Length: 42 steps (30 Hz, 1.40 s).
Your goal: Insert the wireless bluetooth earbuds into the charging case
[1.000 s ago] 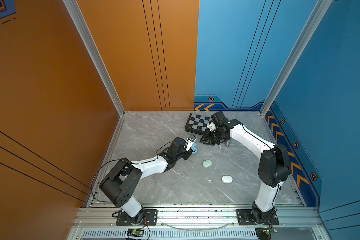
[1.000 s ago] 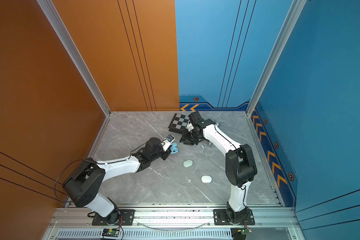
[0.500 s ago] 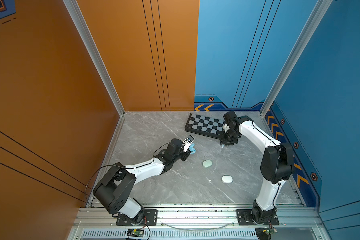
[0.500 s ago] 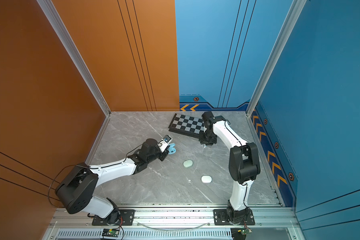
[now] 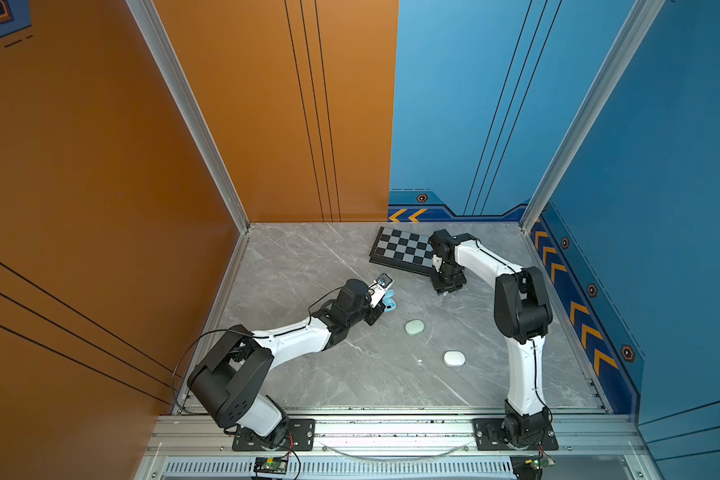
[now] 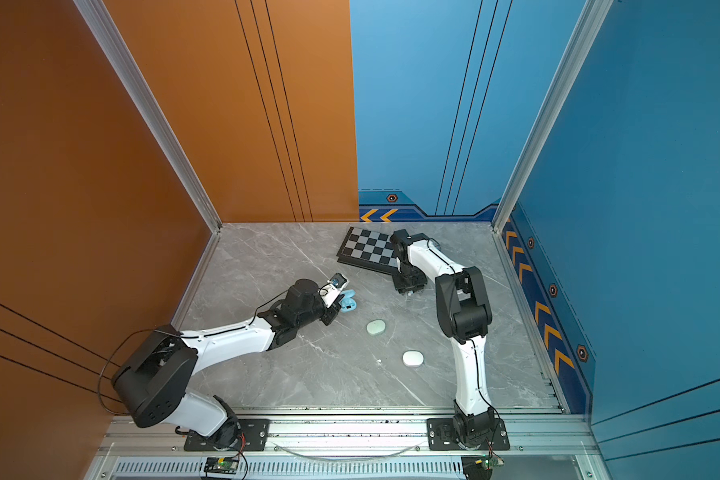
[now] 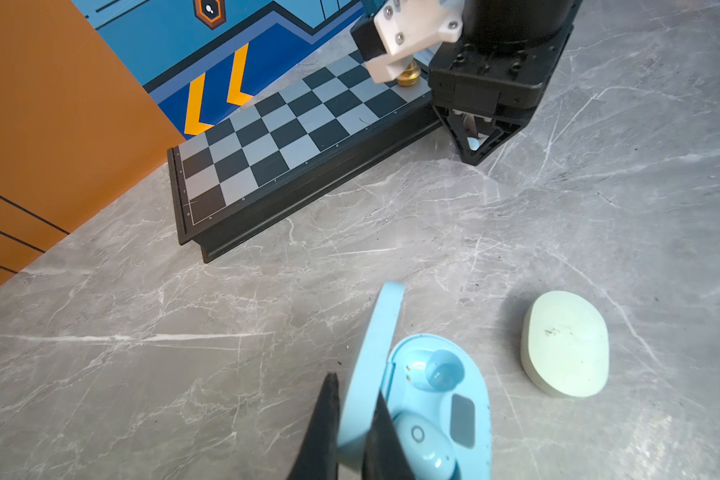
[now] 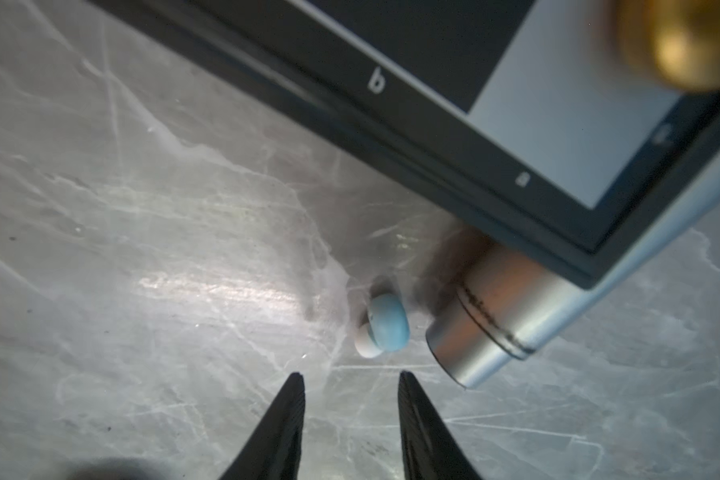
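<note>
The left end effector [image 7: 355, 395] pinches the raised lid of an open light blue charging case [image 7: 437, 399] held above the grey marbled surface [image 7: 142, 353]. One seated earbud [image 7: 422, 446], also light blue, fills a socket of the case, while the socket beside it stands empty. Near a corner of the chessboard [image 7: 283, 137], the right end effector [image 8: 350, 377] points down at the surface, its fingers spread with nothing between them. A loose earbud [image 8: 386, 323], light blue with a white tip, lies on the surface just ahead of those fingertips and just beside a silver cylinder [image 8: 487, 324] at the board's corner. A gold chess piece [image 7: 408, 77] stands on the board. A closed mint-green case [image 7: 566, 343] lies near the blue one, and a closed white case [image 5: 454, 358] lies nearer the front edge, as both top views show.
</note>
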Each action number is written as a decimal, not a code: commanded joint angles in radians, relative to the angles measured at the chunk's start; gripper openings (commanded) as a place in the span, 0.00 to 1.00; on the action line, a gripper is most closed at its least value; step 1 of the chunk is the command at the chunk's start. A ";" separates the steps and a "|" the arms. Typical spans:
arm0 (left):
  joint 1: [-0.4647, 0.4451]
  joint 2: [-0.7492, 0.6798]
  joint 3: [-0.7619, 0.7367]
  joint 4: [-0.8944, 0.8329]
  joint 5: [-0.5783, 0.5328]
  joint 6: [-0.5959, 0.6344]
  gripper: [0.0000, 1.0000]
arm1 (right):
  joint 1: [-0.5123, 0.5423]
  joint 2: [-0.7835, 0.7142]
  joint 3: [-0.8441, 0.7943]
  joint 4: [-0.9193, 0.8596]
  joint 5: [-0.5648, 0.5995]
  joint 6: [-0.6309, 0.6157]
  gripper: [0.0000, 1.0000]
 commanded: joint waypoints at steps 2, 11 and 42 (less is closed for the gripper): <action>-0.008 0.020 0.037 -0.003 0.032 -0.016 0.00 | 0.001 0.026 0.039 -0.010 0.054 -0.058 0.40; -0.008 0.037 0.057 -0.002 0.035 -0.011 0.00 | -0.010 0.064 0.045 0.016 0.029 -0.054 0.39; -0.028 0.095 0.118 -0.023 0.038 -0.008 0.00 | -0.002 -0.006 -0.019 0.074 -0.056 -0.005 0.10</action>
